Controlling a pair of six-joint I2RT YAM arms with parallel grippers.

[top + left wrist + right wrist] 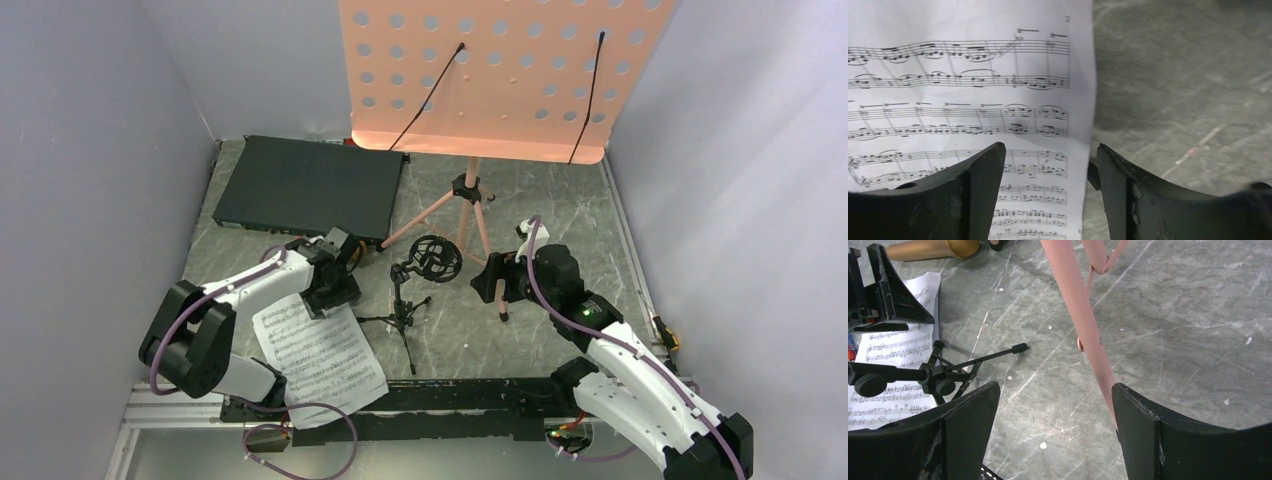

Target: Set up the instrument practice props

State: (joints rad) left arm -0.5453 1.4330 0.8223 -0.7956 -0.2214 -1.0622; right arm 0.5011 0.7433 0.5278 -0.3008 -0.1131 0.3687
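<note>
Music stand [470, 80], pink with a hole-punched desk, stands at 12 o'clock on the table [570, 220], its tripod legs spread toward the centre. Two black wire arms lie across the front of the desk, which holds no pages. The sheet music [320, 355] lies flat at about 7 o'clock, near the front edge, printed side up.

The small black mic stand [405, 300] stands at the centre of the table, just right of the sheet, with its ring mount [436, 258] tilted toward 1 o'clock. The gold microphone [933, 247] shows clearly only in the right wrist view, lying on its side on the table beyond the sheet. A flat black box [305, 190] sits at 10 o'clock against the back wall.

The left gripper [335, 290] hangs over the top right corner of the sheet. Its fingers are spread, the paper's right edge runs between them, and they grip nothing.

The right gripper [497, 285] sits at 3 o'clock from the mic stand, raised beside the near leg of the music stand. Its fingers are wide apart, and the pink leg runs down between them, close against the right finger [1148, 440]. Whether the two touch I cannot tell.
</note>
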